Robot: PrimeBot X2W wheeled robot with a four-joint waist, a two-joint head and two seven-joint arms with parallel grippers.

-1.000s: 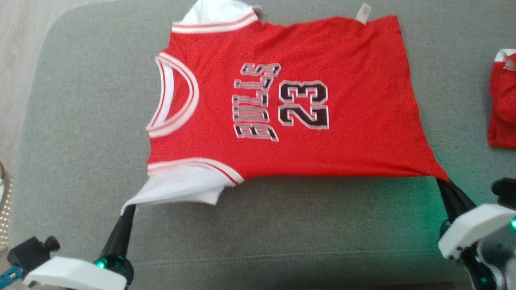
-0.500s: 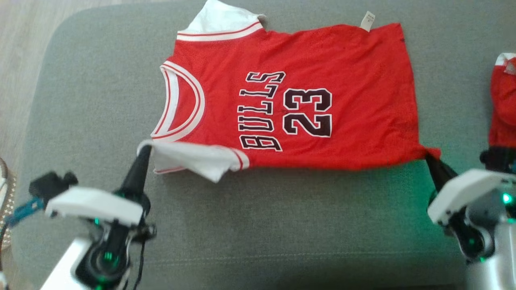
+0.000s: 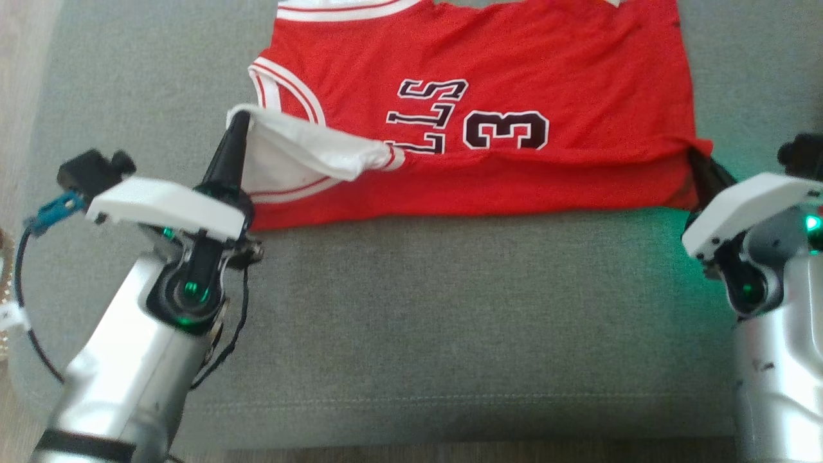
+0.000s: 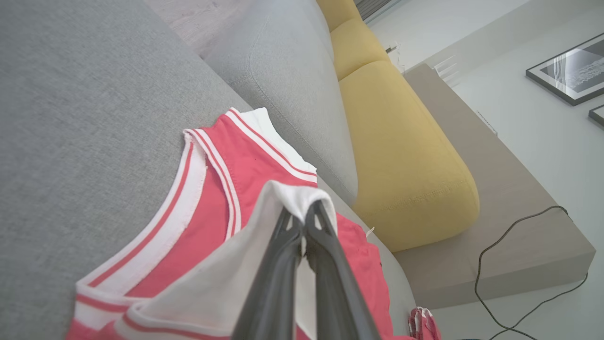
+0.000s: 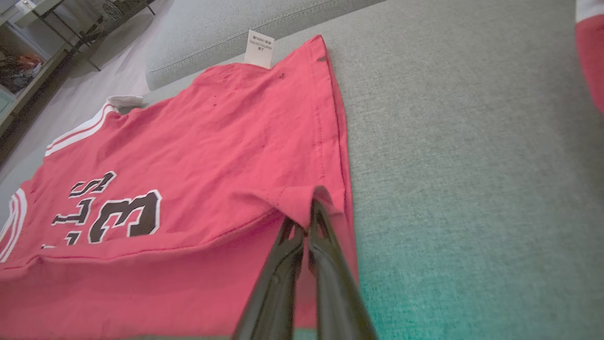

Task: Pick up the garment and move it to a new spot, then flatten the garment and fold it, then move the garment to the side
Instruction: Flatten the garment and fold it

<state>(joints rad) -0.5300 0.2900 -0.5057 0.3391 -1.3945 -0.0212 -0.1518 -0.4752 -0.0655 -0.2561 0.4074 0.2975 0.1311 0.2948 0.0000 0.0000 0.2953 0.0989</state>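
You have the red mesh basketball jersey with white trim [image 3: 514, 77] on the grey fabric sofa seat [image 3: 450, 308]. Its long axis runs left to right in the head view, neck hole toward the robot's left and hem toward its right. Its near edge is doubled over part of the lettering. The left gripper [image 3: 236, 121] is clamped on the white armhole corner, the right gripper [image 5: 309, 210] on the red hem corner. A second red cloth [image 5: 592, 52] lies well apart past the hem, and a yellow cushion [image 4: 401, 156] sits beyond the seat.
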